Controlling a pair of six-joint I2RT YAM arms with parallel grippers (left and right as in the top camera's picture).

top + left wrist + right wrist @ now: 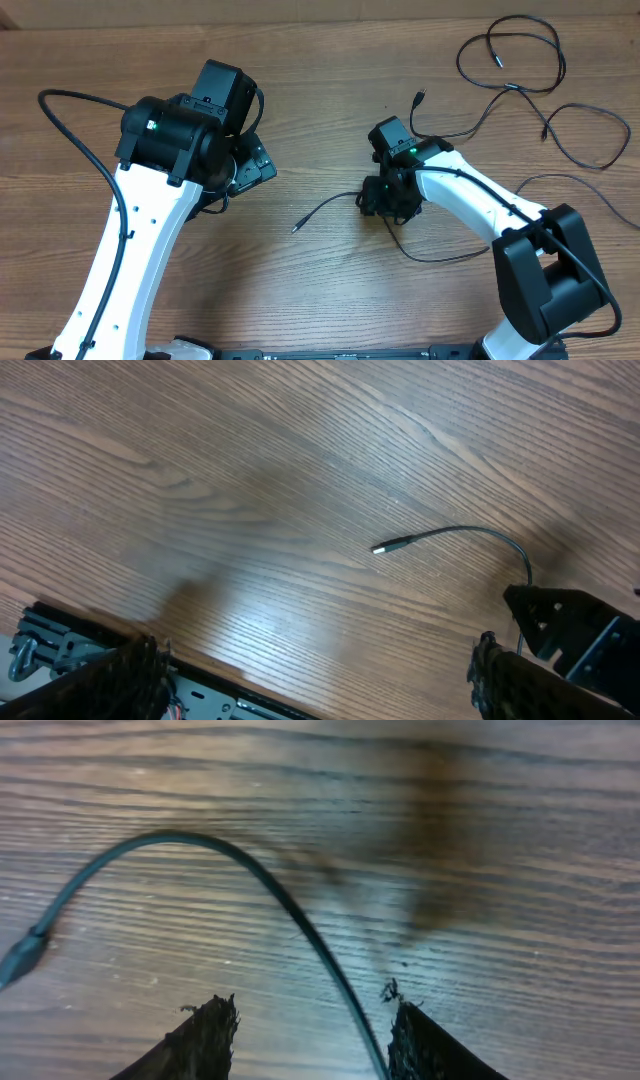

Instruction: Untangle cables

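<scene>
1. Lying on the brown wood-grain counter (330, 80), a thin black cable (170, 838) is recorded, with its plug end free.
2. Right gripper (315, 1042): jaws are held apart low over the counter, and the cable passes between them unclamped.
3. Left gripper (310, 685): jaws are spread wide.
4. Further black cable loops (590, 110) are noted far right.

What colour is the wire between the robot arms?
The cable is black; it shows best in the left wrist view.

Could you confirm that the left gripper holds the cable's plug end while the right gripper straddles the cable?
Not quite: the left wrist view shows the plug end lying loose on the table, away from the left gripper. The rest holds.
</scene>
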